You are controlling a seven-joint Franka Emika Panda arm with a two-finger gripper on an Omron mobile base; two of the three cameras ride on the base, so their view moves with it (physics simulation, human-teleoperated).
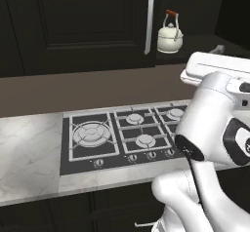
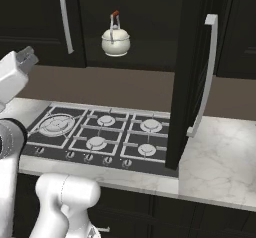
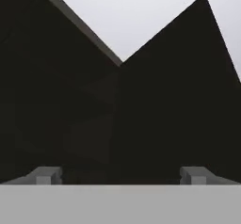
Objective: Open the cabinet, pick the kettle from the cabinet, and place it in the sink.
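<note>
We see the kettle (image 1: 170, 36) standing upright inside the open cabinet (image 1: 73, 26), just right of its closed left door's silver handle (image 1: 149, 22). Below, the black gas hob (image 1: 122, 136) sits in the white marble worktop (image 1: 29, 158), our arm (image 1: 215, 143) near right.

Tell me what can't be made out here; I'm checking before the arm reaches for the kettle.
- Sink: beyond the edges of both base views.
- Small cream-white round kettle: its shelf's right part is hidden by the open black-brown cabinet door in the right base view.
- Gripper: the hand view cuts its open grey fingertips at the bottom; dark panels ahead are unidentifiable.
</note>
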